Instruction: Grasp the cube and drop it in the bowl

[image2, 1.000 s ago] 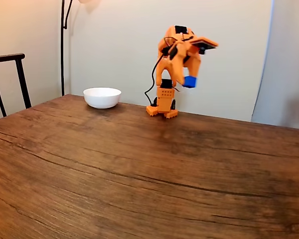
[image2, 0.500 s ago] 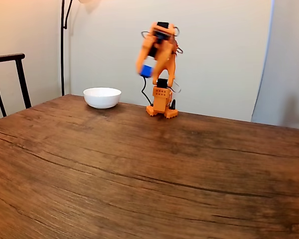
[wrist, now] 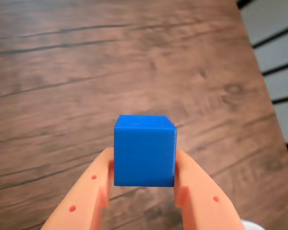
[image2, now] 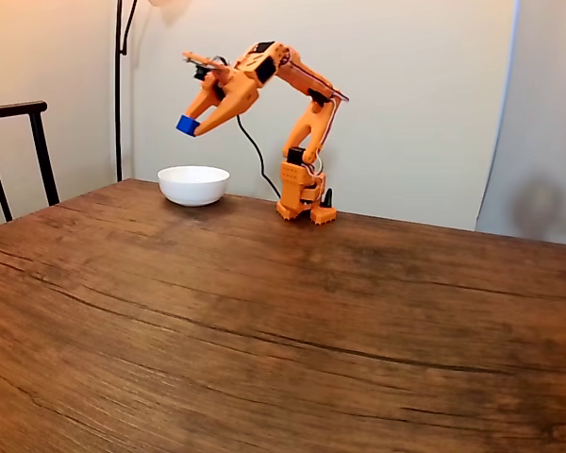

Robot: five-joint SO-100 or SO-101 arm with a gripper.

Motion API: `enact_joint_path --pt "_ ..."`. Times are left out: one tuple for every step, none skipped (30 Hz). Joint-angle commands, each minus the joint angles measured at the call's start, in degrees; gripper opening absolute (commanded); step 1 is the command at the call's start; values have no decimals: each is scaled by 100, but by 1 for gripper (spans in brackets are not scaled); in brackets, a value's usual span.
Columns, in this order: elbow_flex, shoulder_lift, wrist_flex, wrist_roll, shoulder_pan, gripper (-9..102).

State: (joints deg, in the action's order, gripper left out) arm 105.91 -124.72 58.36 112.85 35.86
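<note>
Cube [wrist: 144, 150] of bright blue sits clamped between the two orange fingers [wrist: 93, 191] of the gripper [wrist: 144, 182], lower centre of the wrist view, with blurred wood grain of the table [wrist: 86, 72] beneath. The jaws press on its two opposite side faces, left and right in that view, leaving its top and front faces bare.

In the fixed view the orange arm [image2: 302, 104] reaches from its base [image2: 302, 203] toward the upper left of the frame, holding the cube [image2: 188, 125] in the air above the white bowl [image2: 193, 185], which stands on the table [image2: 283, 321] at the left of the base. The cube hangs well apart from the bowl's rim, roughly over its left half, though depth from this angle is hard to judge. A dark chair back [image2: 19, 142] shows at the left edge and a lamp pole [image2: 119, 85] rises behind the bowl.

The cube looks rigid, light and flat-sided, with a matte surface unlikely to slip; flat opposite faces, as gripped here, seem the right place to hold it. It should fall cleanly once released, though so light a piece may bounce on the bowl's glossy surface. The grasp appears done; the drop remains.
</note>
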Motion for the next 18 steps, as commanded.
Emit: enact_joint_path --pt "-176 -167 18 26 448 5" --pt "-176 -167 35 26 589 5" --pt "-176 -167 35 26 712 5" --pt "-176 -167 35 26 826 5" --pt "-176 -158 35 26 949 5" --pt "-176 -158 26 26 1090 5" --pt "-176 -158 26 26 1248 5" --pt "-176 -158 26 26 1424 5" --pt "-176 -158 26 26 1591 5" --pt "-176 -158 26 26 1749 5" --pt "-176 -158 26 26 1907 5" --pt "-176 -149 26 26 2074 5" --pt "-176 -132 26 18 2241 5" --pt "-176 -132 26 18 2417 5" --pt "-176 -123 26 0 2593 5" --pt "-176 -123 26 0 2777 5" --pt "-176 -123 26 -18 2944 5" --pt "-176 -132 26 -26 3094 5"
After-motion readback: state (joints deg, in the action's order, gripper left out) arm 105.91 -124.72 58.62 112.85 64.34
